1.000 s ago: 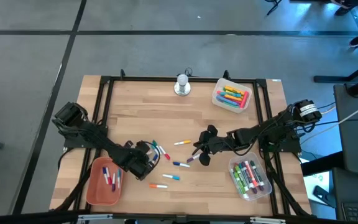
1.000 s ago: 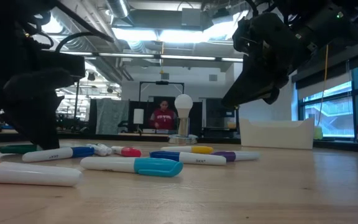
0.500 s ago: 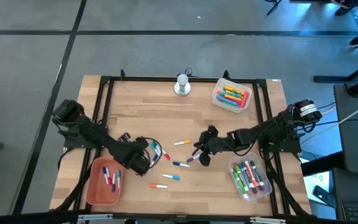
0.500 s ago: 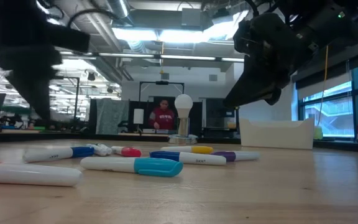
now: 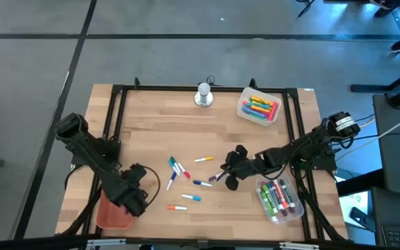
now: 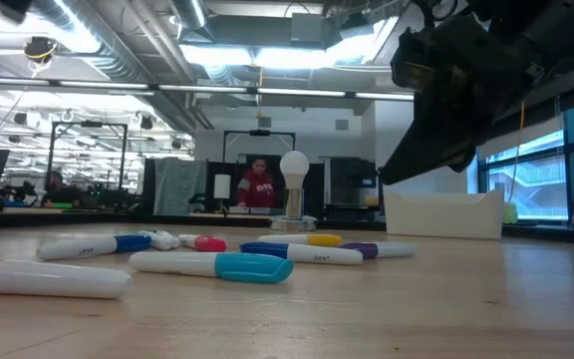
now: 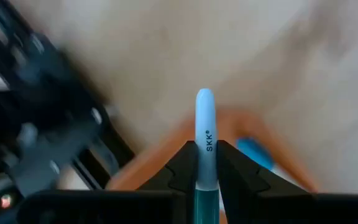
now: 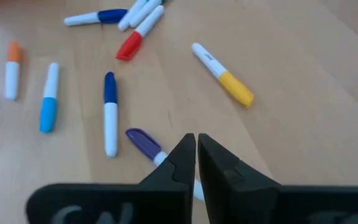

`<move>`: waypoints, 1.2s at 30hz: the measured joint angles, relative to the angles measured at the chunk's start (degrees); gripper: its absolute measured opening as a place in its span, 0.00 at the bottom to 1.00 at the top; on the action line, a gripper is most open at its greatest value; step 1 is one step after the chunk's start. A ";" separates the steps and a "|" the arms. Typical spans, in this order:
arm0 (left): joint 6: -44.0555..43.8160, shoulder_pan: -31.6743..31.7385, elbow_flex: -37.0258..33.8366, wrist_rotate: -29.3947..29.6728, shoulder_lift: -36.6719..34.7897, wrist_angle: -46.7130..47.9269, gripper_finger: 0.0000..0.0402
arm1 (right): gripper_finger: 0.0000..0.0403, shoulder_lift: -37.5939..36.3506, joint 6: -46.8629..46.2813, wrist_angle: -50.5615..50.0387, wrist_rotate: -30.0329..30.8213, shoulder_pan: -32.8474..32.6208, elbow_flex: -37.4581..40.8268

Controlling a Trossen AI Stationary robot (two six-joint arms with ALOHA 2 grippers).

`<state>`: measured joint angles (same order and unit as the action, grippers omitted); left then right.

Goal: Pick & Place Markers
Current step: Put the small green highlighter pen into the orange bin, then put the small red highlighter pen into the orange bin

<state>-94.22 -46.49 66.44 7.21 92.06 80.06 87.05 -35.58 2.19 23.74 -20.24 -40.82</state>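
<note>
My left gripper is closed on a white marker, whose long axis points straight forward past my fingertips. The orange bin lies directly below and ahead. My right gripper is shut and empty above the purple marker, hiding its barrel.

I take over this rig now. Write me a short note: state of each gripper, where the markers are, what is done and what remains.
Left gripper: shut on a white marker, above the orange bin at the table's front left.
Right gripper: shut, empty, over the purple-capped marker.
Done: several markers lie in the clear bins.
Left: drop the held marker; about eight loose markers remain mid-table.
</note>
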 joint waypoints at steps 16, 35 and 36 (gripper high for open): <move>-3.06 -2.29 -2.73 -5.22 -0.06 -4.51 0.28 | 0.05 0.00 1.47 0.19 2.23 1.05 0.00; 40.40 19.96 -2.50 28.16 -0.24 -34.01 0.32 | 0.05 0.00 -6.61 -3.77 0.95 -2.74 0.00; 42.11 21.55 -3.70 27.94 0.33 -36.99 0.33 | 0.05 0.00 -7.46 -4.56 1.58 -3.39 0.00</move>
<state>-52.11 -24.94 62.73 35.15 92.39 43.07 87.05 -43.04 -2.37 25.32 -23.64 -40.82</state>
